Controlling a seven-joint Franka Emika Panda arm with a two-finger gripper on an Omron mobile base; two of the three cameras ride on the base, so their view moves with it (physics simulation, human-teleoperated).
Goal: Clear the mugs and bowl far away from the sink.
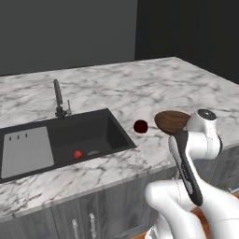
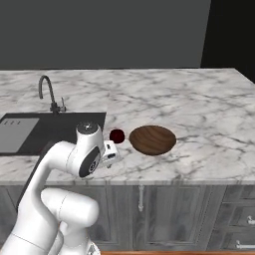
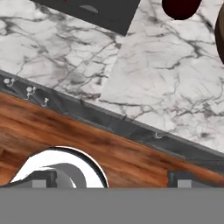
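The dark reddish-brown bowl [image 1: 172, 120] [image 2: 152, 139] sits on the marble counter [image 1: 140, 88], right of the sink [image 1: 88, 135] [image 2: 55, 129]. A sliver of the bowl [image 3: 220, 26] touches the hand view's right edge. The black sink has a pale grey drain panel [image 1: 27, 151] and a thin dark tap [image 1: 58, 99] [image 2: 47, 92]. The dark maroon mug is between sink and bowl. My gripper [image 3: 113, 180] hangs over the counter's front edge, left of the bowl and short of it. It is open, its fingertips [image 3: 43, 179] wide apart with nothing between them. My hand [image 2: 110, 152] is near the counter edge.
A small dark maroon round mug [image 1: 140, 126] [image 2: 117, 135] [image 3: 179, 8] stands between sink and bowl. A small red ball [image 1: 78, 154] lies in the basin. Grey cabinet fronts [image 2: 164, 204] and wooden floor [image 3: 131, 153] lie below the counter edge. Wide marble stretches behind and right of the bowl.
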